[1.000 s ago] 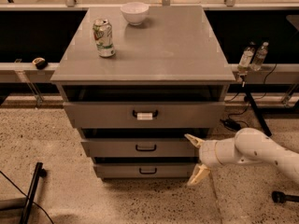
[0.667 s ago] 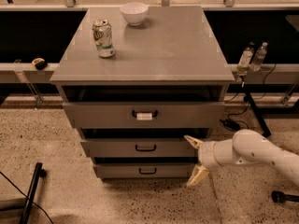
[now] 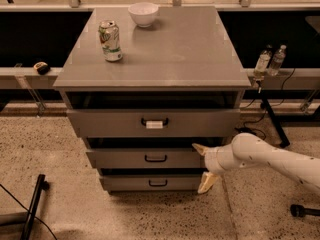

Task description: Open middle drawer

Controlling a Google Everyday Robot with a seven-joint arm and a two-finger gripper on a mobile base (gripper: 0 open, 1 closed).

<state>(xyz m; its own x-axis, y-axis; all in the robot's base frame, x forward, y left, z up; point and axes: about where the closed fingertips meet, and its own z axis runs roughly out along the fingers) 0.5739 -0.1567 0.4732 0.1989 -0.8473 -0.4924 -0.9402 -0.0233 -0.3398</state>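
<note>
The middle drawer [image 3: 125, 158] is a wide grey drawer, second of three in the grey cabinet, with a small plain black handle [image 3: 156, 158]. It stands slightly out, less than the top drawer [image 3: 110, 122] with the white-tagged handle. My gripper [image 3: 204, 166] is at the right end of the middle drawer's front, to the right of the handle and apart from it. Its two cream fingers are spread wide, one finger [image 3: 199, 148] at the drawer's level and one lower by the bottom drawer [image 3: 130, 182]. It holds nothing.
On the cabinet top [image 3: 190, 49] stand a soda can [image 3: 110, 40] and a white bowl [image 3: 143, 13]. Two bottles [image 3: 269, 60] sit on a rail at the right. A black stand leg [image 3: 34, 204] lies on the speckled floor at the lower left.
</note>
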